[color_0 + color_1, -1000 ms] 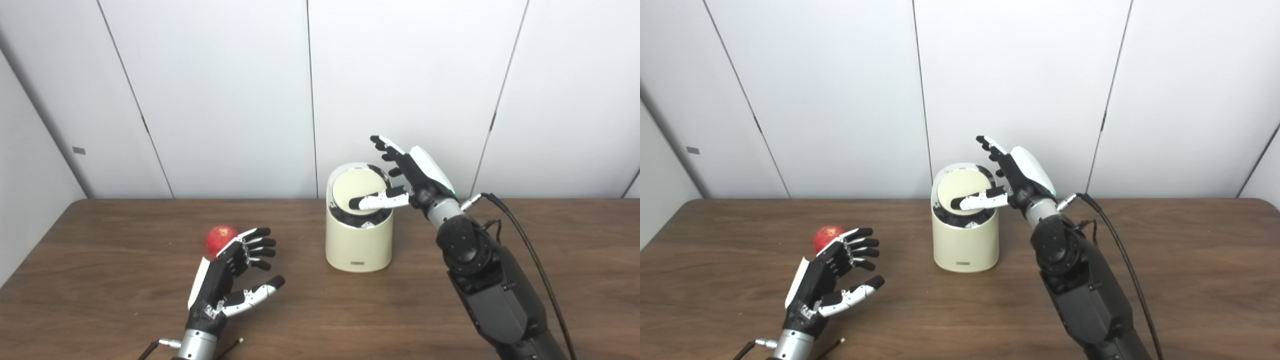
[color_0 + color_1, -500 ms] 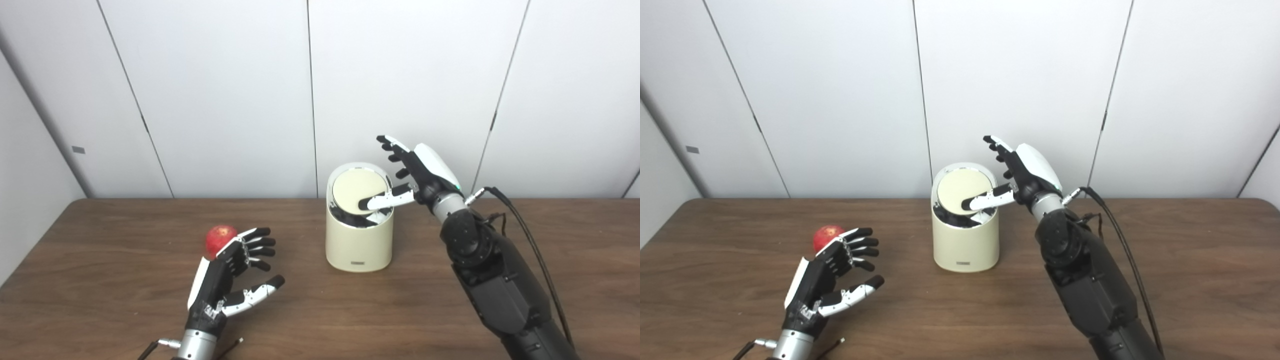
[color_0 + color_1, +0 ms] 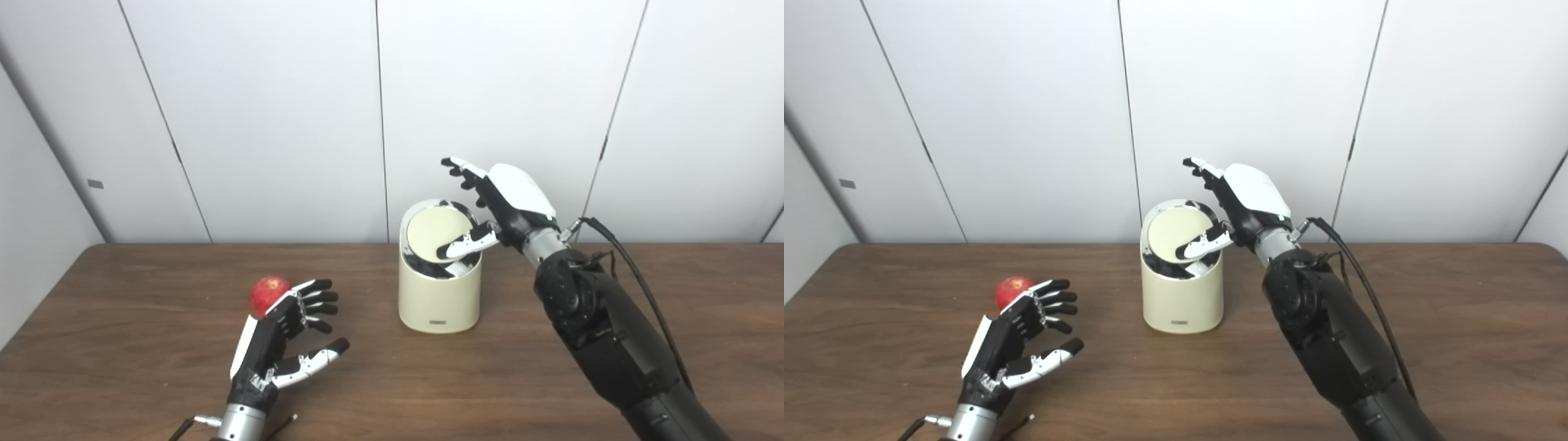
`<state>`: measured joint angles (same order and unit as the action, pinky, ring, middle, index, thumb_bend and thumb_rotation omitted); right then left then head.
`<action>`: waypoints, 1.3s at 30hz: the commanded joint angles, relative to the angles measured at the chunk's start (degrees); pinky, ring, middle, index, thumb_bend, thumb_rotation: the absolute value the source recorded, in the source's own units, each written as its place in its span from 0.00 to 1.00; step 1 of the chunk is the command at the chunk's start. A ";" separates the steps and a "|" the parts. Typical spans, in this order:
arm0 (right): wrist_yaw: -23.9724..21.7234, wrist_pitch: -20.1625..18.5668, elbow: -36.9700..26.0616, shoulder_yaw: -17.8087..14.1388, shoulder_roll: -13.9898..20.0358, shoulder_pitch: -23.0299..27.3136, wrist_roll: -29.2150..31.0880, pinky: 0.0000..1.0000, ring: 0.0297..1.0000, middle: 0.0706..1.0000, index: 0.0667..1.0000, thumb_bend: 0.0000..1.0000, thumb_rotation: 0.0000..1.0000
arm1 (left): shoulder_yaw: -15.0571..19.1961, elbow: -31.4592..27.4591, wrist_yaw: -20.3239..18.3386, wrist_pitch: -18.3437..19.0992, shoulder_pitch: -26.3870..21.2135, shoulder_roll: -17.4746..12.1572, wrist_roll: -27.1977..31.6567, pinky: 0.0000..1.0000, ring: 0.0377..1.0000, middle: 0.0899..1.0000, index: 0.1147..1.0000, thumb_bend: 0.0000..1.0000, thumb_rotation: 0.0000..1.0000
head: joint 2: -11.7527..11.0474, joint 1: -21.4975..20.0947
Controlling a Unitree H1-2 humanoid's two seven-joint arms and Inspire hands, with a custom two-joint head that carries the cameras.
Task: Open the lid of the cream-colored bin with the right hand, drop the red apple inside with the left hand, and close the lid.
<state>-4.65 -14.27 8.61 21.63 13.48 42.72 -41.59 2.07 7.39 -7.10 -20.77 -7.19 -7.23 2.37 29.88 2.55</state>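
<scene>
- Opening step: right hand (image 3: pixel 511 199) spread, thumb pressing the lid (image 3: pixel 432 234), still shut on the bin (image 3: pixel 438 294).
- Left hand (image 3: pixel 278 343) spread, empty; apple (image 3: pixel 269 290) just behind its knuckles.
- Next: open lid, grasp apple.

1. The cream-colored bin (image 3: pixel 438 294) carries a small dark label (image 3: pixel 437 321) low on its front wall, just above its base. The marks on this label are too small and blurred to read.
2. A small grey rectangular tag (image 3: pixel 95 184) sits on the wall panel far to the left of the bin. No letters or numbers can be made out on it.
3. No other text, brand, number or sign can be read anywhere in either view.
</scene>
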 commanded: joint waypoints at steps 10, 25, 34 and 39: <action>-1.07 -0.27 -5.53 -2.09 0.25 -0.10 -1.65 0.60 0.77 0.86 0.89 0.84 0.21 | -0.41 0.14 0.17 0.29 1.42 0.58 0.38 0.56 0.67 0.70 0.76 0.63 0.00 | 0.12 0.24; -0.53 0.20 -13.79 -15.93 -1.34 -9.94 13.54 0.63 0.78 0.84 0.87 0.79 0.21 | -0.47 -0.23 0.14 0.41 1.43 0.58 0.29 0.56 0.67 0.70 0.77 0.63 0.00 | 0.13 -0.31; 0.74 5.06 -16.86 -19.83 -0.26 -21.47 19.75 0.66 0.80 0.85 0.86 0.79 0.29 | -0.19 -0.30 0.42 0.49 1.32 0.76 0.53 0.56 0.67 0.70 0.76 0.63 0.00 | 0.34 -0.06; 0.68 8.99 -17.72 -20.31 0.22 -26.56 22.59 0.64 0.79 0.86 0.87 0.78 0.27 | -0.17 -0.35 0.08 0.54 1.27 0.64 1.09 0.55 0.67 0.70 0.77 0.62 0.00 | 0.25 -0.22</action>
<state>-4.98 -9.11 -6.76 2.02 13.00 15.08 -20.31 2.11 6.58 -7.26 -19.72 -6.92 -7.17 2.88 30.06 2.29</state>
